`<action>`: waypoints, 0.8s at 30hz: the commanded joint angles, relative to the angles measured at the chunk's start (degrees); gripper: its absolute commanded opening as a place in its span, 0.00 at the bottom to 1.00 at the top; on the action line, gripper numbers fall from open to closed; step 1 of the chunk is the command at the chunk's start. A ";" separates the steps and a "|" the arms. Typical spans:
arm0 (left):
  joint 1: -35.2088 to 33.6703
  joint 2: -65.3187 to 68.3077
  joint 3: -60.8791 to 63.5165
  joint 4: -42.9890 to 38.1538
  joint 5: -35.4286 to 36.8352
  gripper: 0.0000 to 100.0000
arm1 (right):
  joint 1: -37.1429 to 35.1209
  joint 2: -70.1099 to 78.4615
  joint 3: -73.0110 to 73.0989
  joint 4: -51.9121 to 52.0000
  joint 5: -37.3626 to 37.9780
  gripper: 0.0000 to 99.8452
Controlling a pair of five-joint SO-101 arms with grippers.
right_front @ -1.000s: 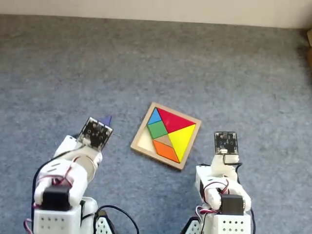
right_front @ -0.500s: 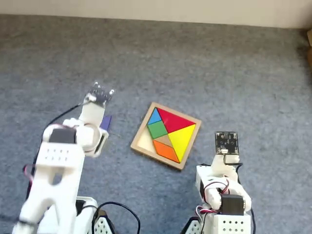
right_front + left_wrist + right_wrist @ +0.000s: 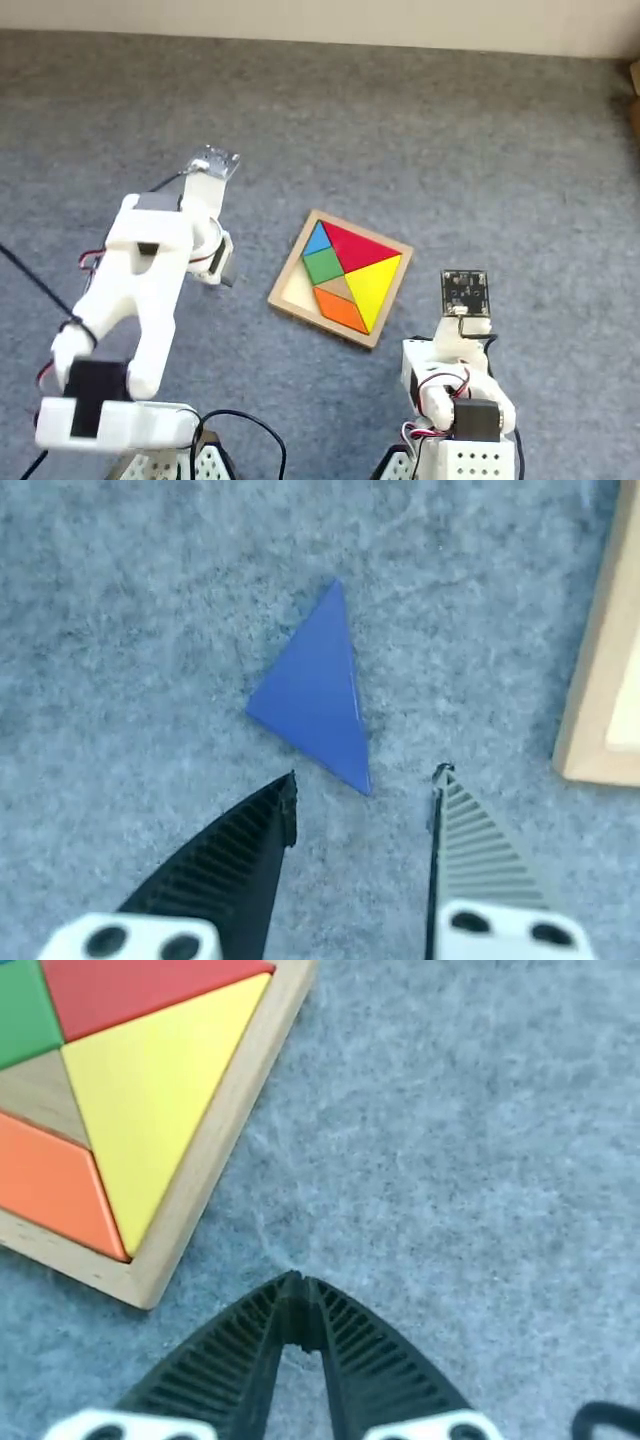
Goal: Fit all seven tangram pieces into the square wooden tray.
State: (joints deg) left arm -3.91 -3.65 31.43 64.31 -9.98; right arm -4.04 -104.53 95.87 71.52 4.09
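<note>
The tray is sitting in the middle of the tabletop, with six pieces lying in it. The loose triangle is lying left of the tray, by the left end effector. The right end effector is sitting right of the tray.

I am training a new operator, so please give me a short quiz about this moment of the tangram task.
1. True or false: the dark blue triangle in front of the left gripper touches the wooden tray.
2. Whose fingers are shut? A: left gripper. B: right gripper. C: both.
3. How many pieces lie inside the tray?
Key: 1 false; 2 B; 3 six.
</note>
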 commanded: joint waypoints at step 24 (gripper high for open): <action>-4.26 12.44 -9.10 -7.47 0.53 0.22 | 0.48 -1.36 7.25 0.57 -0.09 0.01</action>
State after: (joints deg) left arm -7.34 9.01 25.10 57.98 -9.80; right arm -4.04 -104.53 95.87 71.52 4.09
